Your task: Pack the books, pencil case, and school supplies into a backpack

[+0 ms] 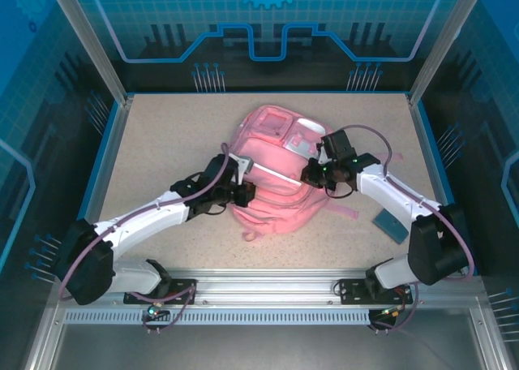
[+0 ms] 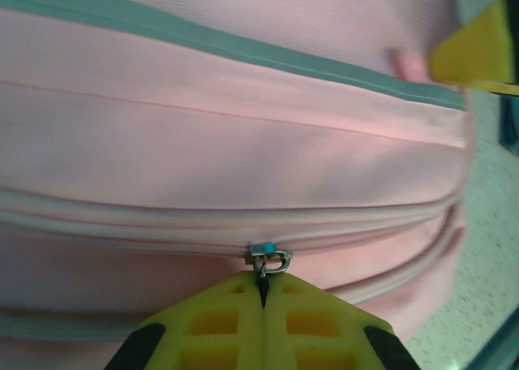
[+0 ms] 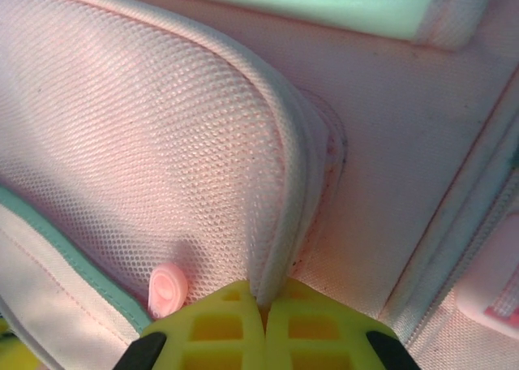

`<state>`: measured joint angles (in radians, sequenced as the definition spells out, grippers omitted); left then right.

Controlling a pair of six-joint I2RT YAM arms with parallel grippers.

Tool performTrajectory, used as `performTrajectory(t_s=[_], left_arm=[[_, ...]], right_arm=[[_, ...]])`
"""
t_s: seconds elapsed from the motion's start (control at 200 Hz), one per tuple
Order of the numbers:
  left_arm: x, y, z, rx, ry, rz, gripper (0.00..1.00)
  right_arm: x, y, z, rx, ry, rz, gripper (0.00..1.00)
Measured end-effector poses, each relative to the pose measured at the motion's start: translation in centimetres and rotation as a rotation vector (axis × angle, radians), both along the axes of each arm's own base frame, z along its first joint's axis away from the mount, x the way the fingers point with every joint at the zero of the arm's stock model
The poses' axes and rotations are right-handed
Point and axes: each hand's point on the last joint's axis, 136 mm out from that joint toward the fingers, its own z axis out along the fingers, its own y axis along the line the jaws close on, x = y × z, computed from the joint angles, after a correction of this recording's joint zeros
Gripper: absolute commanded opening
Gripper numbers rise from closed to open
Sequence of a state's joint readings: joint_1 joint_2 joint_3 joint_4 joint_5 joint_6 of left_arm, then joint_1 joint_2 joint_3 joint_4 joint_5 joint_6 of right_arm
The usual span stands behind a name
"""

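Two closed claws grip the pink backpack: left gripper pinches the zipper pull, right gripper the mesh pocket rim

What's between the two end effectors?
The backpack, crossed by its white stripe, lies between left end effector and right end effector, seen in the top view.

The table in front of me is a pale, speckled surface with a blue border along its sides. The pink backpack lies flat on it near the middle, with a pink strap trailing onto the bare top at its right. A small blue flat item lies apart from it, near the table's right edge by my right arm.
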<state>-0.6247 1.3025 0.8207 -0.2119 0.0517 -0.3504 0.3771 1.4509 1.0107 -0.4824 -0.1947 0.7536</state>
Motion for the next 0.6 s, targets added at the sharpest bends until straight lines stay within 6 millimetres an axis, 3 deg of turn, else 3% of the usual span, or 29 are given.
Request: performTrajectory(t_s=[0.14,0.3,0.34,0.45,0.6], left_arm=[[1.9,2.8,-0.9,-0.003,-0.004,0.067,0.0],[3.7,3.3,-1.1,-0.018,-0.026,0.085,0.0],[3.7,3.2,-1.1,-0.028,-0.025,0.078,0.0],[3.2,2.1,-0.9,-0.042,-0.026,0.042,0.0],[0.9,-0.7,-0.6,-0.052,-0.021,-0.049,0.0]], right_arm=[[2.1,-0.9,-0.2,-0.047,-0.023,0.025,0.0],[4.6,-0.6,0.6,-0.085,-0.065,0.064,0.02],[5.0,-0.6,0.8,-0.091,-0.074,0.069,0.09],[5.6,-1.2,1.5,-0.105,-0.1,0.06,0.51],[5.2,-2.9,3.7,-0.119,-0.141,-0.014,0.74]])
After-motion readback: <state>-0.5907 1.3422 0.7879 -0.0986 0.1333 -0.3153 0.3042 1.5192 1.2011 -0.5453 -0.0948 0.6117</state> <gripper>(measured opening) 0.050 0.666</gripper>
